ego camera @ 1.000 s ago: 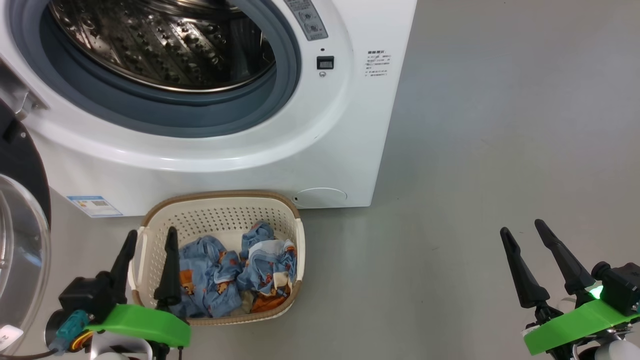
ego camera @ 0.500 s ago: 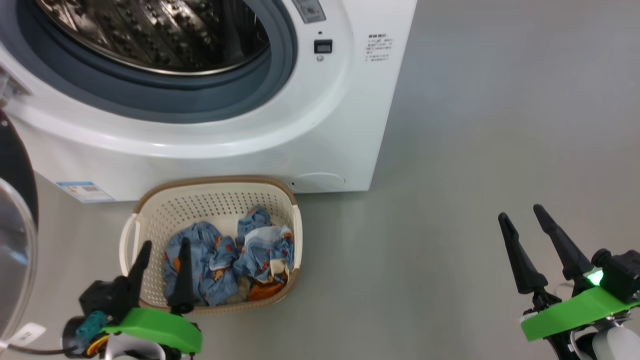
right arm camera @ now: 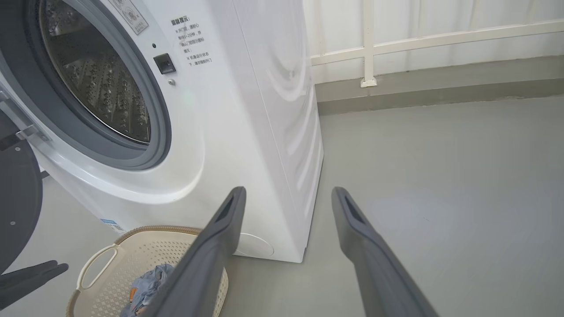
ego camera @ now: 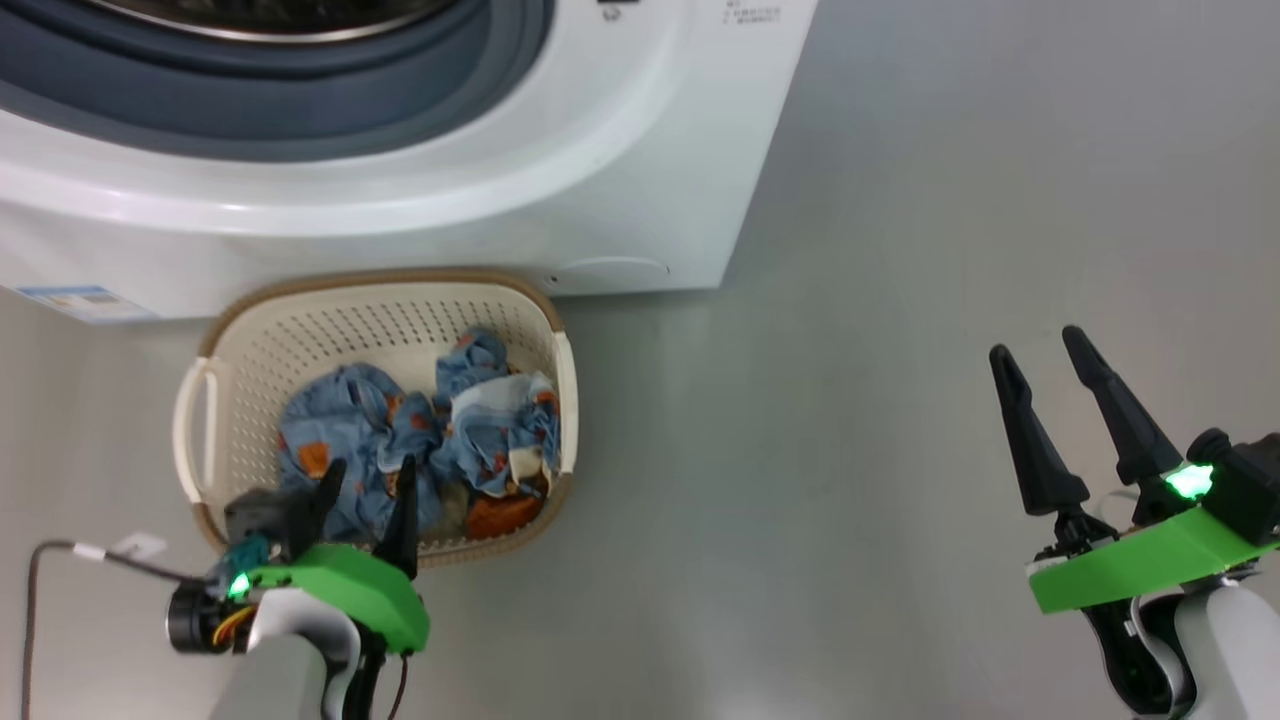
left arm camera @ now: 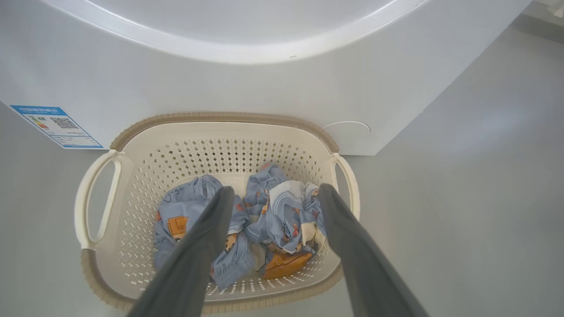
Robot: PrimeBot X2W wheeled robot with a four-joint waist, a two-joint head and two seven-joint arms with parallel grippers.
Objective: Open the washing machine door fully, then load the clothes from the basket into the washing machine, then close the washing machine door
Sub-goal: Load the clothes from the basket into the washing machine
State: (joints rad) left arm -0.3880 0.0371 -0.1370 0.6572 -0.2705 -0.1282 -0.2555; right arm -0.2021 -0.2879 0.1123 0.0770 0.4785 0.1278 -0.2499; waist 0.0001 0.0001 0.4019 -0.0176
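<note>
**Poised over the basket for a first grab**

Ahead of and above the left pincer [ego camera: 371, 465]: the washer [ego camera: 400, 200], mouth bared for loading. Far to the left of the right pincer [ego camera: 1035, 342]: the door [right arm camera: 17, 207], swung aside to clear that mouth. Directly beneath the left pincer: the basket [ego camera: 380, 278], parked against the washer's foot, probably to keep the carry short. Between and below the left fingertips: the clothes [left arm camera: 282, 211], crumpled on the basket floor, seemingly not yet touched.

Left pincer spread wide and empty, tilted down to straddle the heap. Right pincer likewise parted and empty, held well aside over bare floor [ego camera: 850, 450], out of the way.

Since half a second ago: left pincer lower and a little to the right, still over the basket. Head view tipped down as well, so less of the mouth on show. A camera shift, not the washer's.
</note>
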